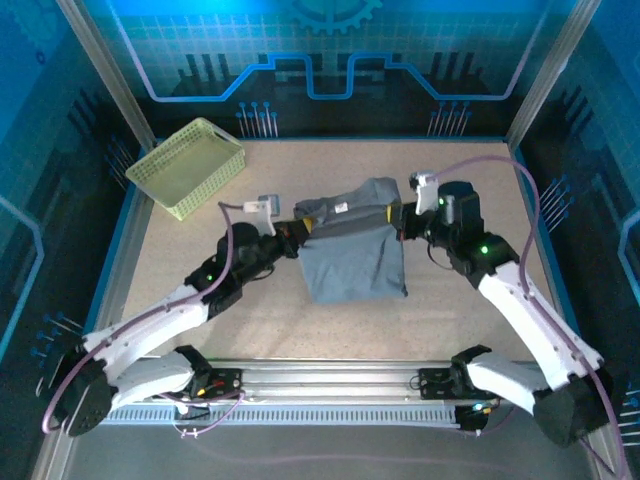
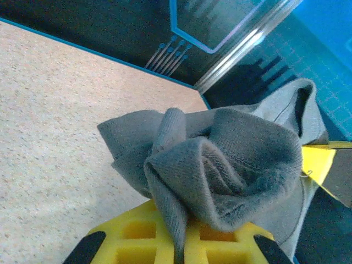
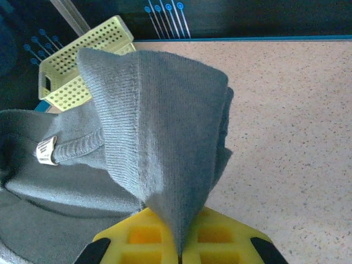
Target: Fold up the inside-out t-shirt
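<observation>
inside-out t-shirt (image 1: pixel 355 250) is held up over the middle of the table (image 1: pixel 160 250), its upper edge running left to right between the arms, left gripper (image 1: pixel 289 238) clamped on its left end, right gripper (image 1: pixel 408 222) clamped on its right end, both equally near.

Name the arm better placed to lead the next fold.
Probably right: the right tool pinches a smooth edge of the shirt, while the left tool clamps a bunched wad.

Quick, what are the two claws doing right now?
Left claw: closed, holding the grey t-shirt.
Right claw: closed, holding the same t-shirt.
</observation>
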Motion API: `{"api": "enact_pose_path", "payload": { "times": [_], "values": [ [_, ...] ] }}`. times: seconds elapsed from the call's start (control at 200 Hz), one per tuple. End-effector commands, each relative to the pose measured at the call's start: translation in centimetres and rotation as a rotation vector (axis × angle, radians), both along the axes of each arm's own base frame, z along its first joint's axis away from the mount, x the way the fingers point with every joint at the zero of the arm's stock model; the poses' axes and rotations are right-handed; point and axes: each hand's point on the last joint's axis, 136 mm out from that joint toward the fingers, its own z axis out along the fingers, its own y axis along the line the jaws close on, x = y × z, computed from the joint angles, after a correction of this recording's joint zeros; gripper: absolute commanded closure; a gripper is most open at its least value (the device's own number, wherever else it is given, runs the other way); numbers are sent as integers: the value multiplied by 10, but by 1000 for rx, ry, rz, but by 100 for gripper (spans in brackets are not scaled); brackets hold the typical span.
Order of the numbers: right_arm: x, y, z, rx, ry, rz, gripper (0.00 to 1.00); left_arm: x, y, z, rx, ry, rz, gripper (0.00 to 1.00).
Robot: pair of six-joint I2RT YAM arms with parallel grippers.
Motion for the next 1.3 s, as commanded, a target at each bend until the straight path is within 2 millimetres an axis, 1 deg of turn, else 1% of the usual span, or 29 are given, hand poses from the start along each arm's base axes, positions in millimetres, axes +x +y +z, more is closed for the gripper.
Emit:
{"api": "enact_pose_path", "payload": {
  "times": [0.0,0.115,0.15,0.19,0.205,0.23,0.255,0.29,0.305,0.345,0.415,0.435,0.475,0.525,0.535,0.555,0.675,0.75,0.82,0.84,0.85,0.86,0.91,0.97,1.02,1.091,1.136,1.181,1.296],
  "values": [
    [46,-27,24,-59,-70,-146,100,41,26,2,91,10,123,100],
    [92,-27,34,-45,-78,-166,100,88,29,20,80,-16,144,100],
    [108,-24,38,-34,-91,-161,100,102,30,25,84,-30,151,100],
    [122,-22,43,-28,-106,-156,100,118,29,37,83,-54,151,100],
    [127,-22,48,-25,-116,-156,100,123,28,41,89,-66,149,100],
    [139,-22,47,-26,-111,-160,100,131,27,47,94,-86,144,100],
    [145,-21,48,-26,-115,-158,100,137,25,54,101,-107,144,100],
    [156,-19,49,-23,-122,-153,100,144,22,61,109,-132,136,100],
    [158,-19,51,-21,-128,-152,100,146,20,64,109,-145,129,100],
    [166,-17,49,-14,-127,-146,100,148,15,68,120,-169,105,100],
    [169,-11,37,-7,-108,-123,100,148,8,58,126,-161,64,100],
    [168,-10,33,-7,-104,-120,100,146,6,52,125,-156,48,100],
    [165,-7,18,-7,-82,-111,100,140,2,38,117,-142,16,100],
    [159,-5,-4,-7,-48,-109,100,131,1,16,100,-105,-3,100],
    [157,-5,-7,-4,-43,-110,100,129,1,14,94,-104,-6,100],
    [154,-5,-16,-1,-28,-111,100,124,0,3,85,-85,-16,100],
    [126,-7,-70,13,75,-123,100,91,-3,-47,54,9,-68,100],
    [102,-8,-99,28,147,-121,100,65,-11,-71,57,60,-109,100],
    [76,-9,-122,25,206,-117,100,40,-20,-89,71,98,-154,100],
    [68,-9,-127,22,219,-116,100,32,-22,-93,73,105,-166,100],
    [66,-9,-126,23,219,-117,100,29,-23,-94,74,109,-170,100],
    [58,-11,-135,17,242,-119,100,26,-25,-94,74,109,-175,100],
    [37,-18,-150,-1,290,-139,100,9,-28,-103,73,133,-194,100],
    [13,-26,-159,-2,325,-156,100,-7,-30,-110,67,163,-205,100],
    [-3,-30,-165,-2,348,-166,100,-15,-27,-115,62,186,-196,100],
    [-16,-35,-170,3,365,-183,100,-21,-19,-123,51,214,-164,100],
    [-18,-35,-170,8,365,-182,100,-22,-12,-126,53,217,-135,100],
    [-14,-34,-168,10,362,-185,100,-20,-6,-129,62,215,-100,100],
    [7,-26,-158,20,344,-177,100,-7,7,-135,100,236,-15,100]
  ]
}}
